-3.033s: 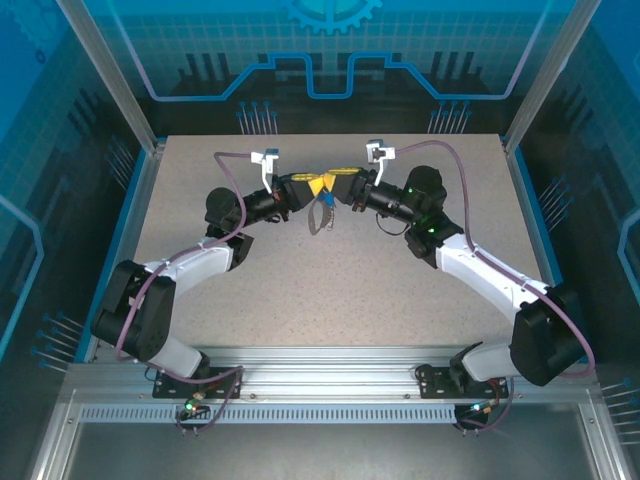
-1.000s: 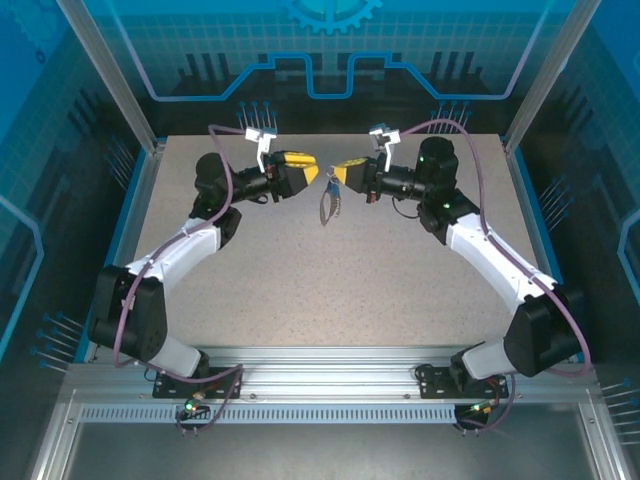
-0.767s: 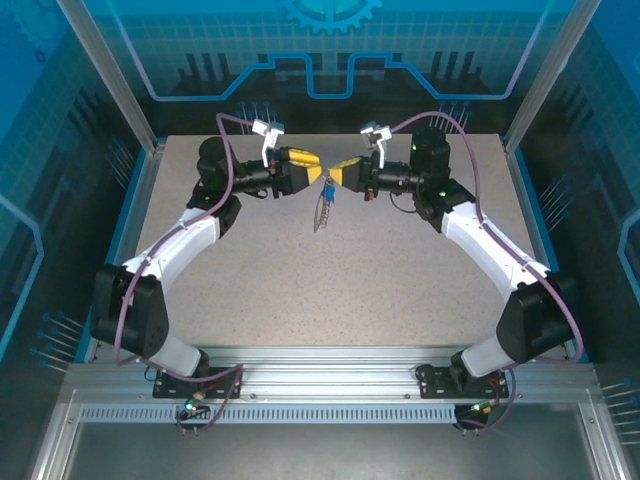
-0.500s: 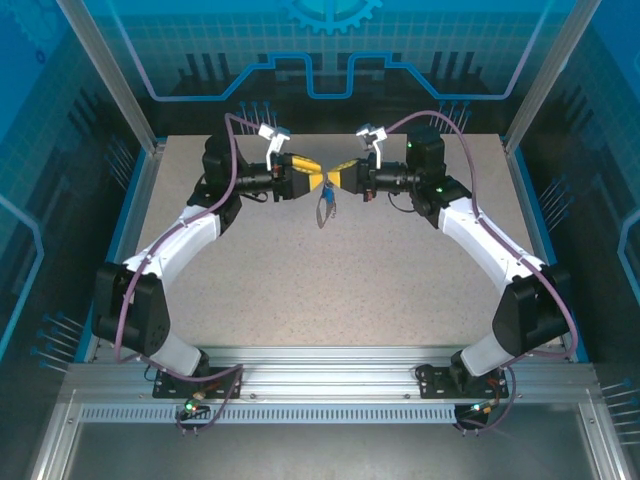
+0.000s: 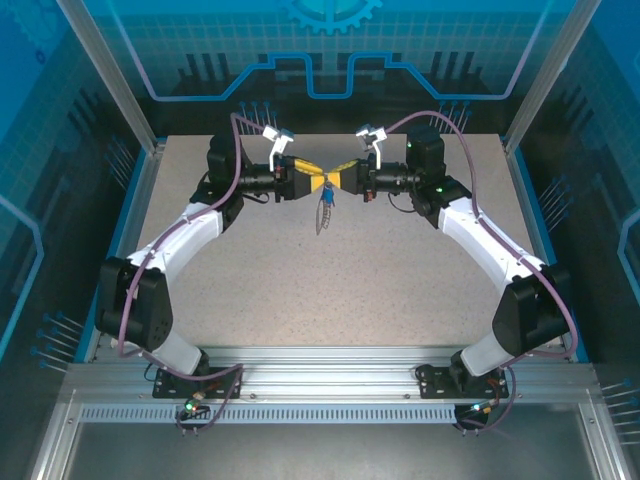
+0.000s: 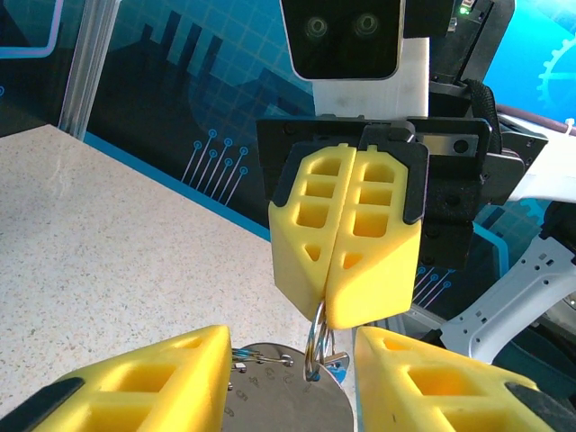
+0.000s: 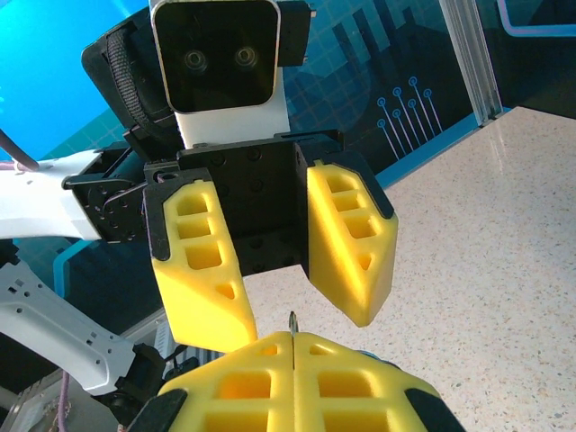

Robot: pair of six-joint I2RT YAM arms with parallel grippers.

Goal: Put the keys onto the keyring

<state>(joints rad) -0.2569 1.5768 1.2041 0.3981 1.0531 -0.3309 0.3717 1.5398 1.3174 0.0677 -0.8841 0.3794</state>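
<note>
Shows left gripper (image 5: 316, 182) and right gripper (image 5: 338, 182) tip to tip above the far middle of the table (image 5: 400, 300), both off the surface. Has the right gripper pressed together, pinching the keyring (image 5: 322, 214) by its thin silver ring (image 6: 316, 346). From left wrist, shows that ring poking out under the closed yellow right fingers (image 6: 369, 261). From right wrist, shows the ring (image 7: 292, 322) as a thin metal edge in the seam between the two pads. Has the left gripper spread wide, with one left finger (image 6: 162, 378) on each side of the ring, apart from it and gripping nothing. From right wrist, shows the left gripper (image 7: 297, 306) facing the camera, gap open, just beyond the right tips. Shows the dark strap of the keyring hanging down from the pinch, below both grippers. Cannot tell whether its lower end touches the table. Shows the key (image 5: 327, 199), blue head, against the strap just under the grippers and hanging with it. Cannot tell whether it is threaded on the ring. Also shows, from left wrist, short chain links (image 6: 256, 358) and a round silver disc (image 6: 279, 400) low between the left fingers, just beside the ring
</note>
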